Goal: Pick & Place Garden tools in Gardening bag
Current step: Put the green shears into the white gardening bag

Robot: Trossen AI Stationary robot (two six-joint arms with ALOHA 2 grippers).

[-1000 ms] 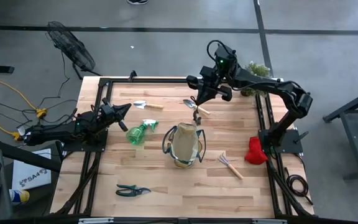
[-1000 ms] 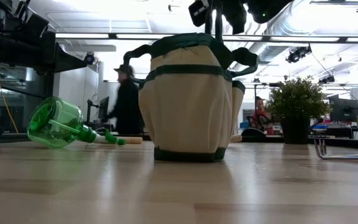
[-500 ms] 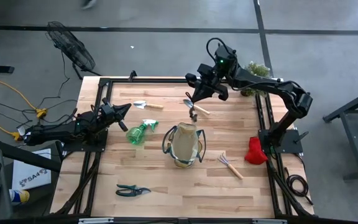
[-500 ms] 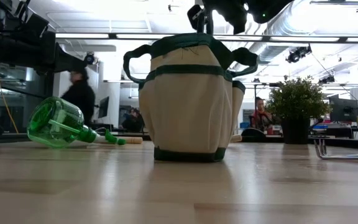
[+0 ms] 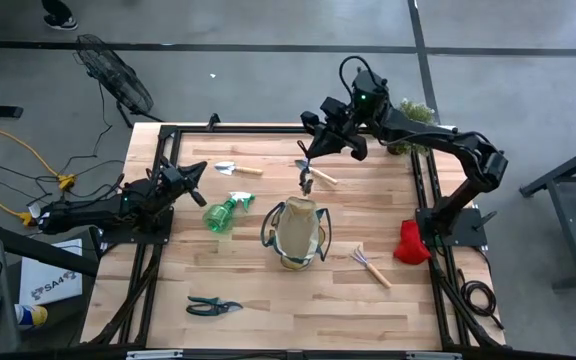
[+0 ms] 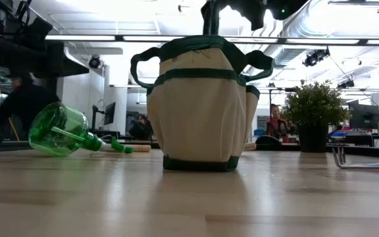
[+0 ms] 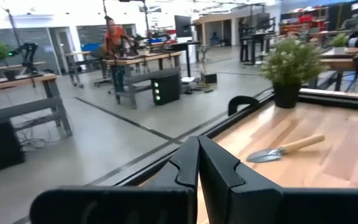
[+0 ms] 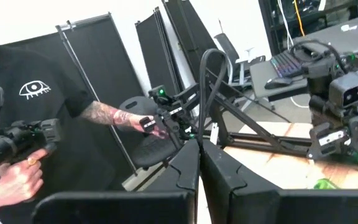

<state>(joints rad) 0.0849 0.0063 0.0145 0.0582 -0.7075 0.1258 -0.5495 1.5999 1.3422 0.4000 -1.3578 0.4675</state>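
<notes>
Our left gripper (image 5: 196, 172) waits clenched and empty at the table's left edge. Mid-table stands the gardening bag (image 5: 298, 232). Just beyond its far rim, our right gripper (image 5: 309, 160) appears clamped on a dark tool (image 5: 306, 183), hanging upright, tip down. We judge this the carry; next, centre it over the mouth and lower.

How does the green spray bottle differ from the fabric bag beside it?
The spray bottle lies on its side; the bag stands upright. The bottle is clear green plastic; the bag is beige fabric with dark green trim and loop handles. The bag is the taller and bulkier of the two. Both rest on the wooden table, apart from each other.
</notes>
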